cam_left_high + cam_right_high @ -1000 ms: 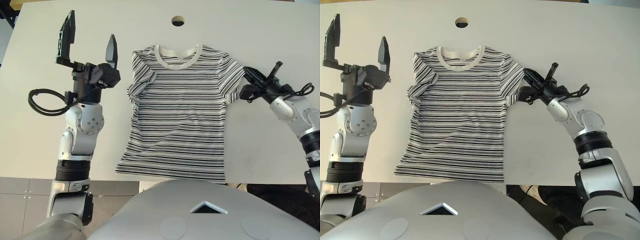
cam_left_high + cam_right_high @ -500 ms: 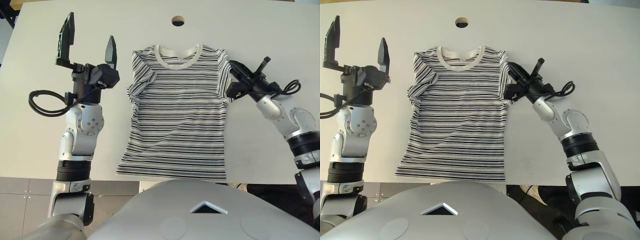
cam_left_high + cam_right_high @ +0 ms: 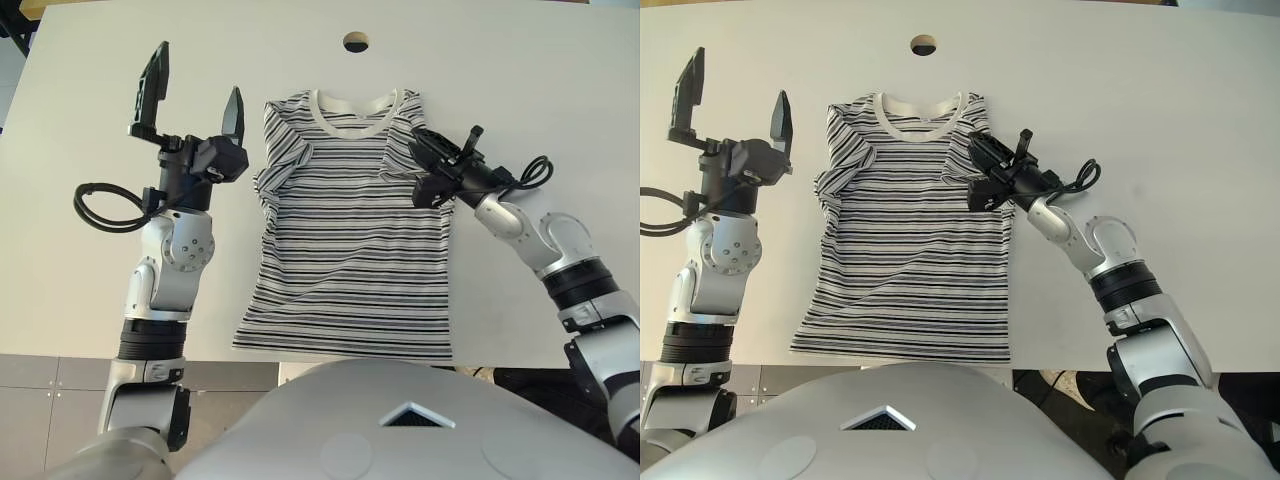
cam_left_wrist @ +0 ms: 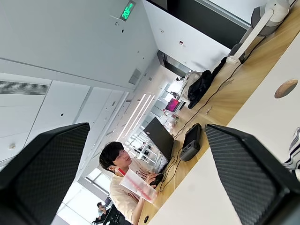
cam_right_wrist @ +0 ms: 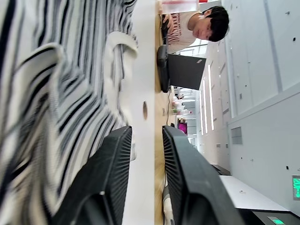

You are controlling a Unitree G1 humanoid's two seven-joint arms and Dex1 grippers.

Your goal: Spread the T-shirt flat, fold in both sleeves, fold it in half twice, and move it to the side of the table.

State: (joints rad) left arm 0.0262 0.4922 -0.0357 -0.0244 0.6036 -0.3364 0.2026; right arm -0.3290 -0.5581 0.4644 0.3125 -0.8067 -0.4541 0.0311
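Left gripper (image 3: 195,92) spread wide, held up above table (image 3: 540,60) just left of T-shirt (image 3: 345,250). T-shirt flat mid-table, hem at near edge, collar toward far edge. Right gripper (image 3: 422,168) opening, letting go of right sleeve, pulled inward over chest.

- Bright, even light falls from above on the white table (image 3: 540,70).
- Faint, soft shadows edge the T-shirt (image 3: 350,250).
- Left wrist view: ceiling strip lights (image 4: 133,115) glow bright.
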